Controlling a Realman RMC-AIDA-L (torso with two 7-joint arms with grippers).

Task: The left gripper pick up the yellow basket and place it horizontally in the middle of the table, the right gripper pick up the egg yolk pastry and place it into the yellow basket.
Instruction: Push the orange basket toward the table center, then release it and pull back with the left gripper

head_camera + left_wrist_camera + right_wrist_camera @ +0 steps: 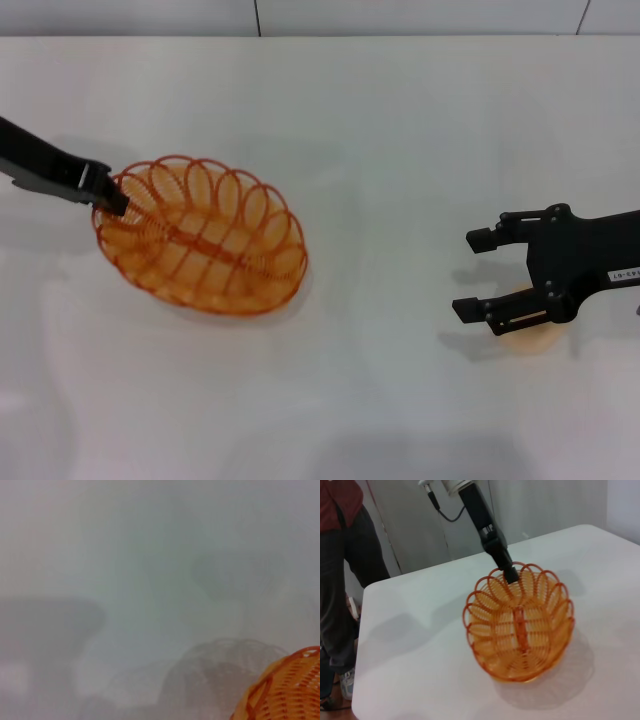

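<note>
The yellow basket (200,235) is held up off the white table (380,130), left of centre. My left gripper (113,195) reaches in from the left and is shut on the basket's rim at its far-left end. The right wrist view shows this grip (510,574) on the basket (520,625). A corner of the basket (290,690) shows in the left wrist view. My right gripper (478,275) is open, low over the table at the right. The egg yolk pastry (527,328) shows only as a pale patch under its nearer jaw.
A person (340,555) stands beyond the table's far-left side in the right wrist view, near the table's edge (362,630). A wall runs along the table's back edge (300,36).
</note>
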